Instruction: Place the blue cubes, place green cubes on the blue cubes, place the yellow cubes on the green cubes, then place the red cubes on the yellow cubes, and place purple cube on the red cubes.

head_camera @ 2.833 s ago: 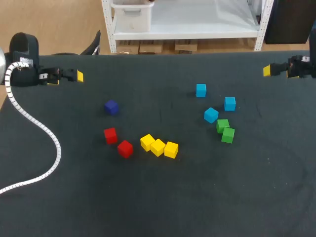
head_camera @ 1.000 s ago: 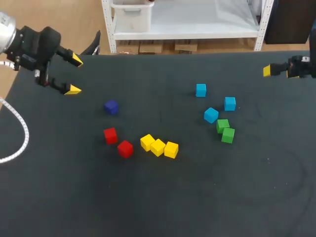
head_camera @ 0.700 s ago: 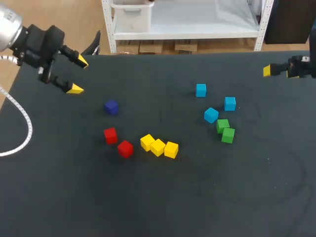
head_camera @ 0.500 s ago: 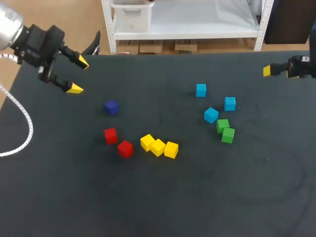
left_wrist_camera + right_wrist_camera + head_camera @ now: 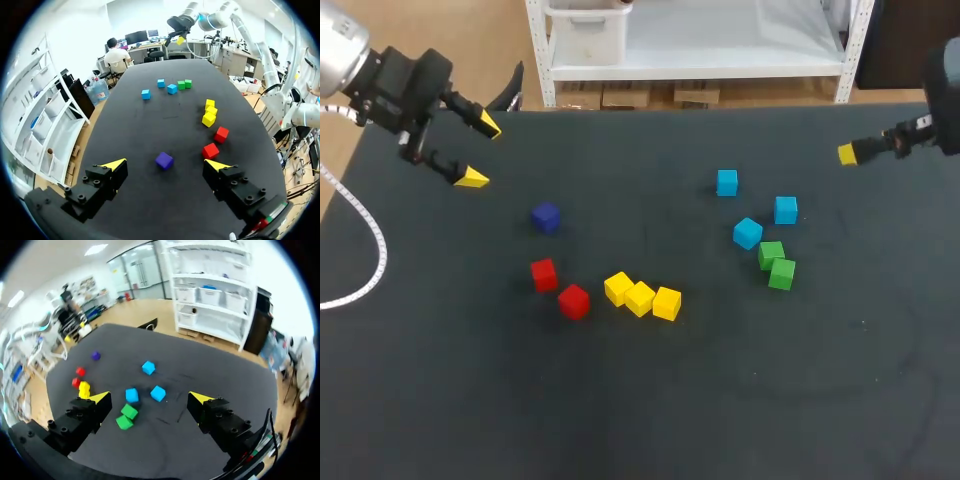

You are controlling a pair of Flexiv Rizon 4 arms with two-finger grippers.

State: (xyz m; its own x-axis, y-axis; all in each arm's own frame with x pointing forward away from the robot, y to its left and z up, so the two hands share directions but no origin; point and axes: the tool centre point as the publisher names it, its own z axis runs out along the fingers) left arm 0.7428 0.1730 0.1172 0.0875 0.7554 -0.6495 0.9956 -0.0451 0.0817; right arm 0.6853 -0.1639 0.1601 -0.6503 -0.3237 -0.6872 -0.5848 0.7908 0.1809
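Observation:
Three blue cubes (image 5: pixel 726 182) (image 5: pixel 785 210) (image 5: pixel 747 233) lie right of centre, with two green cubes (image 5: pixel 771 254) (image 5: pixel 781 273) touching each other just in front of them. A row of three yellow cubes (image 5: pixel 640 298) sits mid-table, with two red cubes (image 5: pixel 544 274) (image 5: pixel 573 301) to its left. The purple cube (image 5: pixel 546 217) lies alone behind the red ones. My left gripper (image 5: pixel 480 152) hangs open over the far left corner, and the purple cube (image 5: pixel 164 160) lies ahead of it. My right gripper (image 5: pixel 150 398) is open above the far right, empty, with one fingertip (image 5: pixel 847 154) showing.
The dark table (image 5: pixel 650 400) carries only the cubes. A white cable (image 5: pixel 365 250) from my left arm trails along the table's left side.
My left arm has turned above the table's left edge and its open gripper now points toward the cubes. My right gripper has just shifted inward and a little nearer. No cube has moved.

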